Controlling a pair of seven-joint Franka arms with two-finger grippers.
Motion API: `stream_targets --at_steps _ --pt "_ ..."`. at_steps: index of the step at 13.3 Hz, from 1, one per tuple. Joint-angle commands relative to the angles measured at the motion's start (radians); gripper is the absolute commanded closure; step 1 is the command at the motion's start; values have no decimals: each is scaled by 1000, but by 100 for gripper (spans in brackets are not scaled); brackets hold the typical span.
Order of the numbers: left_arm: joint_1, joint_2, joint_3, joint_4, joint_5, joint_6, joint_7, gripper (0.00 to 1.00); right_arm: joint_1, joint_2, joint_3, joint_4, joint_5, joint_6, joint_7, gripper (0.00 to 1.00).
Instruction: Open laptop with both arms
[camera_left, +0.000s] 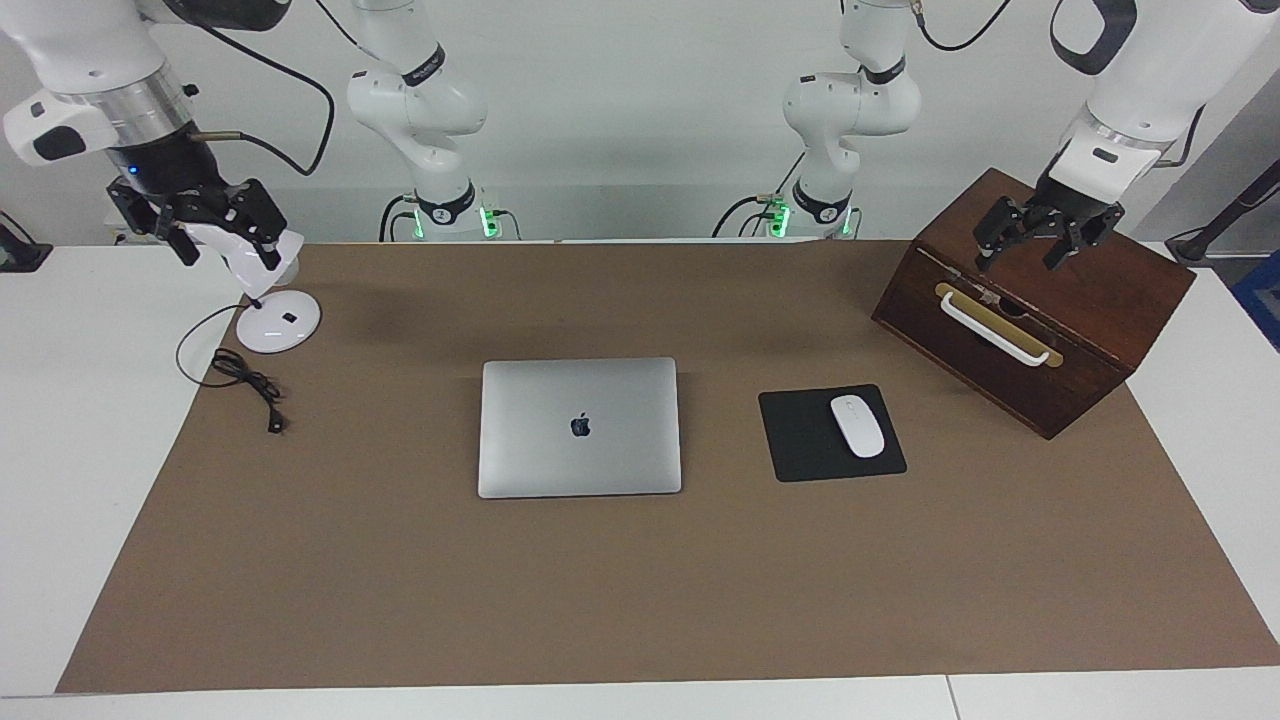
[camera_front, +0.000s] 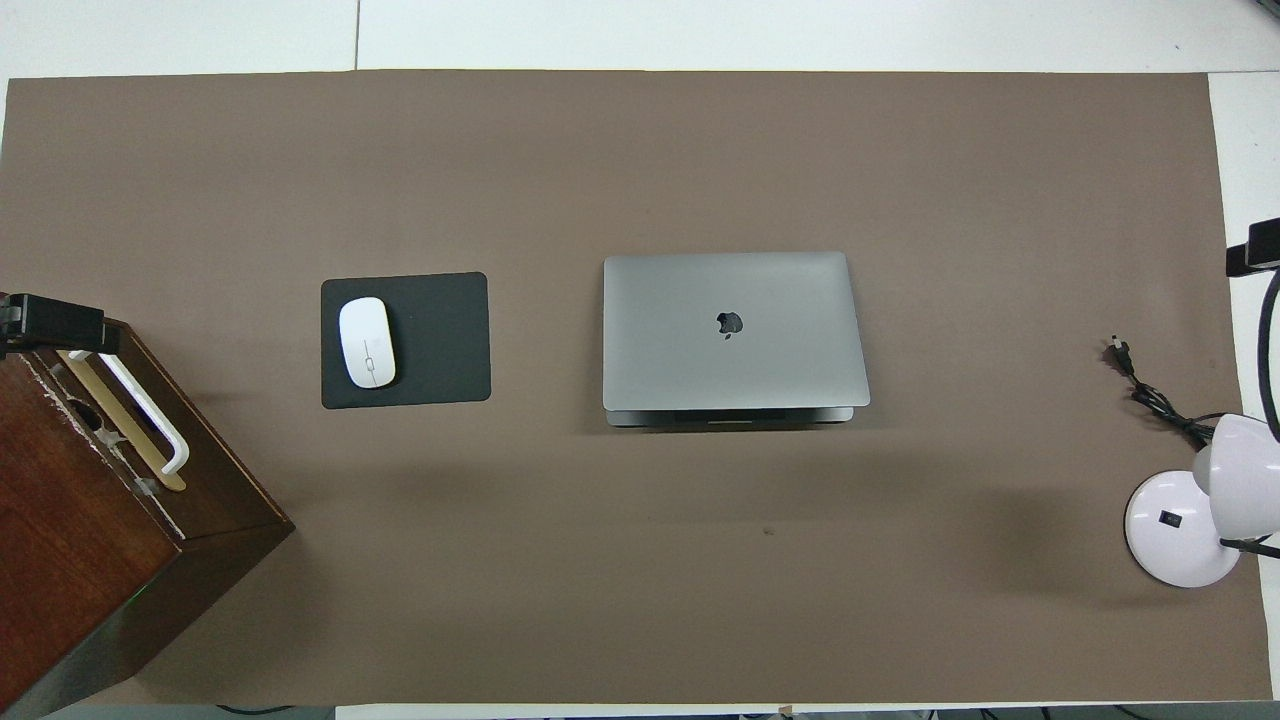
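My left gripper (camera_left: 1045, 240): jaws spread, hanging over dark wooden box (camera_left: 1040, 330), toward left arm's end from laptop. My right gripper (camera_left: 215, 225): black jaws spread, gripping nothing, over white desk lamp (camera_left: 272, 300), toward right arm's end from laptop.

Progress: nothing done, I judge. Laptop (camera_left: 580, 428) shut flat mid-mat, lid untouched; approach, bracing of base and lid lift all remain.

Laptop: thin matte silver slab, rounded corners, dark logo. Beside it black mouse pad (camera_left: 800, 440), glossy white mouse (camera_left: 858, 426). Surface (camera_left: 100, 500) white under dull brown mat (camera_left: 640, 600).
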Motion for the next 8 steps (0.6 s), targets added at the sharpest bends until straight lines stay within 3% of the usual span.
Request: stream_targets --at_steps 1,8 --pt "3 -1 1 12 12 -11 -11 0 -18 -23 5 -32 9 21 -30 0" --pt "-11 3 -1 18 20 13 -14 0 -4 26 7 -39 6 155 -32 0"
